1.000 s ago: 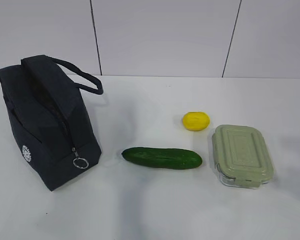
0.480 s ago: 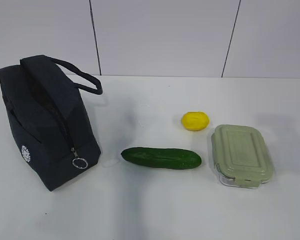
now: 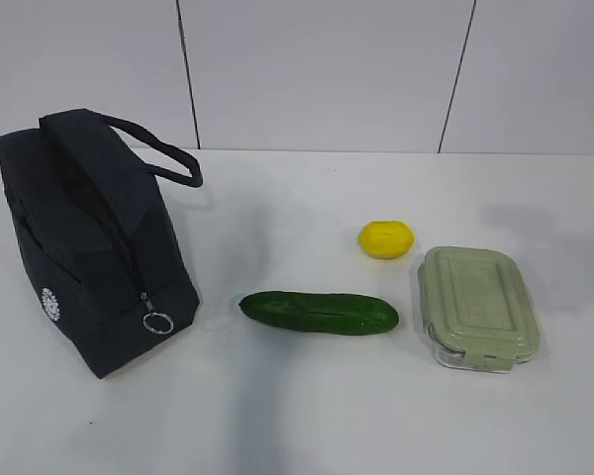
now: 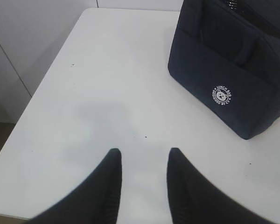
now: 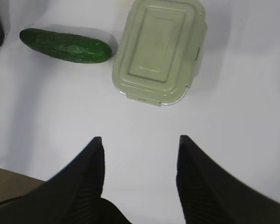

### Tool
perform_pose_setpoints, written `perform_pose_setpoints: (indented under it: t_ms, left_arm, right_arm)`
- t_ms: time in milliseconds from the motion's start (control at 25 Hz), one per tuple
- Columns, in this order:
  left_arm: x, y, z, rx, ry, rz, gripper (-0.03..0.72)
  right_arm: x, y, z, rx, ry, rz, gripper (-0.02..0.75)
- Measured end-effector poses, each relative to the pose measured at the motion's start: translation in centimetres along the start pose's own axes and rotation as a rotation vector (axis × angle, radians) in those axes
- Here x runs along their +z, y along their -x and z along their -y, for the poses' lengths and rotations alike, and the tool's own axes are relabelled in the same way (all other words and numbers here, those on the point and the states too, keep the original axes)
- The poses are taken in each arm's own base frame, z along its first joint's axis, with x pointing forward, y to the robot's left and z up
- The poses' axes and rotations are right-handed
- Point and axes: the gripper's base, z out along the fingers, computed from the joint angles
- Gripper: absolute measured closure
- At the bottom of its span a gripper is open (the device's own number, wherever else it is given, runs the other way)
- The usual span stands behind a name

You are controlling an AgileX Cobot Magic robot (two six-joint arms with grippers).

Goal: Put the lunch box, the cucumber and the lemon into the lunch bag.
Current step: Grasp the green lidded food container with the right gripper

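Both grippers empty with jaws apart above the white table [image 3: 307, 406], left gripper [image 4: 142, 156] near the navy lunch bag [image 3: 94, 242] at far left, right gripper [image 5: 139, 142] near the sage-lidded lunch box [image 3: 478, 305] at right, glossy dark cucumber [image 3: 319, 313] centre, yellow lemon [image 3: 386, 238] just beyond it.

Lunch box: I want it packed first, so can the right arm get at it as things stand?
Probably yes. In the right wrist view the right claw stands open and empty, with only bare table between it and the lunch box. The cucumber lies off to one side, clear of that path.
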Motion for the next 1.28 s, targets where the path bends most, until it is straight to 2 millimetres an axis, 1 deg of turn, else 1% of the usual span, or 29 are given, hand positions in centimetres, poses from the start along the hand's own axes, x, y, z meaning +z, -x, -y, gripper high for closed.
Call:
perform_pose_setpoints:
  t_ms: [200,280,520,640,800,840,920,1040,1120,1200,1280]
  left_arm:
    - [0.0,0.0,0.0,0.000,0.000,0.000,0.453]
    - [0.0,0.0,0.0,0.000,0.000,0.000,0.453]
    - [0.0,0.0,0.0,0.000,0.000,0.000,0.453]
    - [0.0,0.0,0.0,0.000,0.000,0.000,0.453]
    - [0.0,0.0,0.0,0.000,0.000,0.000,0.453]
    - [0.0,0.0,0.0,0.000,0.000,0.000,0.453]
    - [0.0,0.0,0.0,0.000,0.000,0.000,0.453]
    - [0.0,0.0,0.0,0.000,0.000,0.000,0.453]
    - [0.0,0.0,0.0,0.000,0.000,0.000,0.453]
    - [0.0,0.0,0.0,0.000,0.000,0.000,0.453]
    - [0.0,0.0,0.0,0.000,0.000,0.000,0.453]
  right_arm:
    - [2.0,1.4,2.7,0.081,0.119,0.015,0.336]
    - [2.8,2.0,3.7,0.128,0.193,0.030,0.336]
    - [5.3,4.0,8.3,0.252,0.373,-0.026,0.336]
    - [6.6,5.2,10.9,0.267,0.384,-0.028,0.336]
    - [8.6,6.2,13.3,0.231,0.376,-0.075,0.335]
    - [9.4,6.2,13.9,0.238,0.383,-0.096,0.329]
    - [11.2,5.9,15.0,0.264,0.403,-0.133,0.289]
    - [14.0,4.9,16.2,0.306,0.440,-0.192,0.204]
    - [15.2,4.2,16.7,0.331,0.454,-0.220,0.171]
    - [16.1,3.8,17.0,0.352,0.468,-0.236,0.160]
    - [16.6,3.8,17.2,0.358,0.483,-0.221,0.156]
